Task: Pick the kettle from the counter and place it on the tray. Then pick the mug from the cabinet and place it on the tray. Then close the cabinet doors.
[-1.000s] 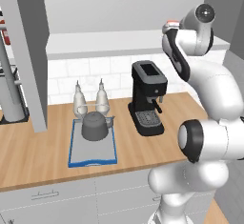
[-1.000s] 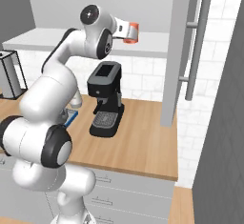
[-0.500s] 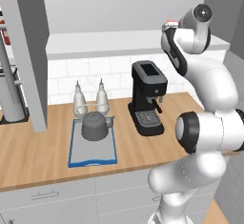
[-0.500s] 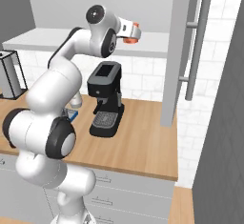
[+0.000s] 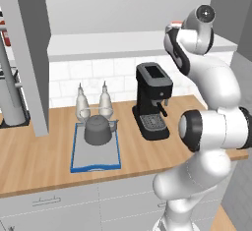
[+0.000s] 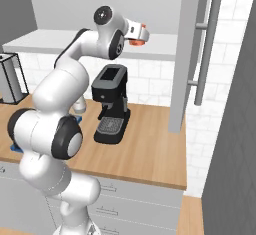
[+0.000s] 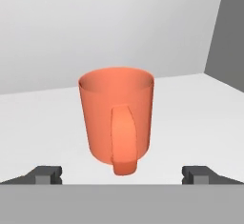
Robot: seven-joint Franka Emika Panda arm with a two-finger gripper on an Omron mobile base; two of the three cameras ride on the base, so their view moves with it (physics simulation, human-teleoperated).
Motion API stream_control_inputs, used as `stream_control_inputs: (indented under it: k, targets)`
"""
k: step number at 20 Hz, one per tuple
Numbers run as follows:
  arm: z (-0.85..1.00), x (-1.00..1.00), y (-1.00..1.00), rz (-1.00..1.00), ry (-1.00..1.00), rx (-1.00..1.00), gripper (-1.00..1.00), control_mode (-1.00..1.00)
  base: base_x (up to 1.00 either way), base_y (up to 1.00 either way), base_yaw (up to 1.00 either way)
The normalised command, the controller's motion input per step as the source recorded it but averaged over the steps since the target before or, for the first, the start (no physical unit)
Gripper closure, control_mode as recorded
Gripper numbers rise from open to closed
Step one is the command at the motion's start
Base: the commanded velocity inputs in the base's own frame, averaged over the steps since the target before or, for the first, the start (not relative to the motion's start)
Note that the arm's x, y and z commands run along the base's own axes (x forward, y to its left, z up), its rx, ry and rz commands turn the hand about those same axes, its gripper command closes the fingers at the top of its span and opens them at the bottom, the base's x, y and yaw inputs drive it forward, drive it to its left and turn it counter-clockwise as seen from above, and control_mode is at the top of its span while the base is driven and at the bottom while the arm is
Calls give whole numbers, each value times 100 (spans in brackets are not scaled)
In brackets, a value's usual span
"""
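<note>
The orange mug (image 7: pixel 116 118) stands upright on the cabinet's pale white shelf (image 7: pixel 43 123), its handle turned toward the hand camera. My gripper (image 7: pixel 122 175) is open, its two fingertips (image 7: pixel 47 174) spread wide on either side of the mug just short of it, touching nothing. From the right base view the hand is up at the shelf, with the mug (image 6: pixel 142 29) showing orange at its tip. The dark grey kettle (image 5: pixel 97 129) sits on the blue-rimmed tray (image 5: pixel 96 162) on the wooden counter (image 5: pixel 34 161).
Two pale shakers (image 5: pixel 82 104) stand behind the tray. A black coffee machine (image 5: pixel 153 100) stands on the counter under the shelf. Open cabinet doors hang at the left (image 5: pixel 30 53) and right (image 6: pixel 187 54), the right one with a long bar handle (image 6: pixel 205 49).
The arm has pushed the hand a little further toward the mug on the shelf. The kettle and tray have not moved.
</note>
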Motion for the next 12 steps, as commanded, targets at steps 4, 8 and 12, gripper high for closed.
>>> stream_control_inputs:
  k: [4,8,12]
  targets:
    - [-4,17,-5,0,2,0,-100,-100,0,0,0]
    - [-4,19,-3,0,2,0,-100,-100,0,0,0]
    - [-3,18,-3,0,1,0,-100,-100,0,0,0]
